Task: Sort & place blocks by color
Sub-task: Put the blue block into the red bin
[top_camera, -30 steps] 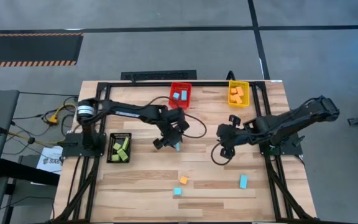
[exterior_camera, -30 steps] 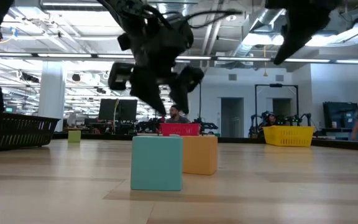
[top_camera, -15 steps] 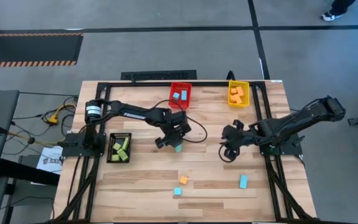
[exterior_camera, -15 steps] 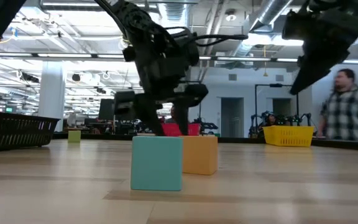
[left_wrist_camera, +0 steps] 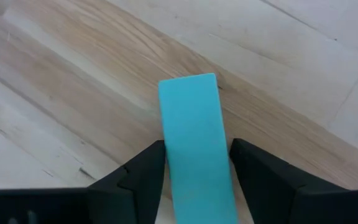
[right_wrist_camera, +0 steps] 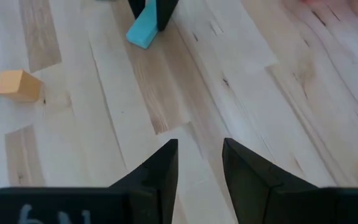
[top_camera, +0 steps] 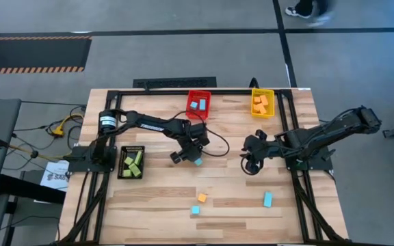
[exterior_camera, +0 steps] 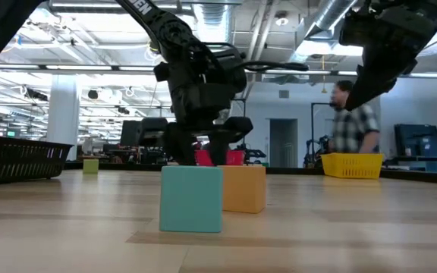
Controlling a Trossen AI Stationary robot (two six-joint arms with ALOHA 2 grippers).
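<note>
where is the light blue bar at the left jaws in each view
High view: light blue bar mid-table, at the left gripper.
Low view: hidden behind the near blue cube; not visible.
Left wrist view: centre, the bar between the two dark fingers.
Right wrist view: far off, the bar under the left arm's jaws.
Shared landmark: the orange cube.

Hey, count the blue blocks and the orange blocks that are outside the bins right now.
Blue: 3 (centre bar, right bar, blue cube)
Orange: 1 (orange cube)
Total: 4
</note>
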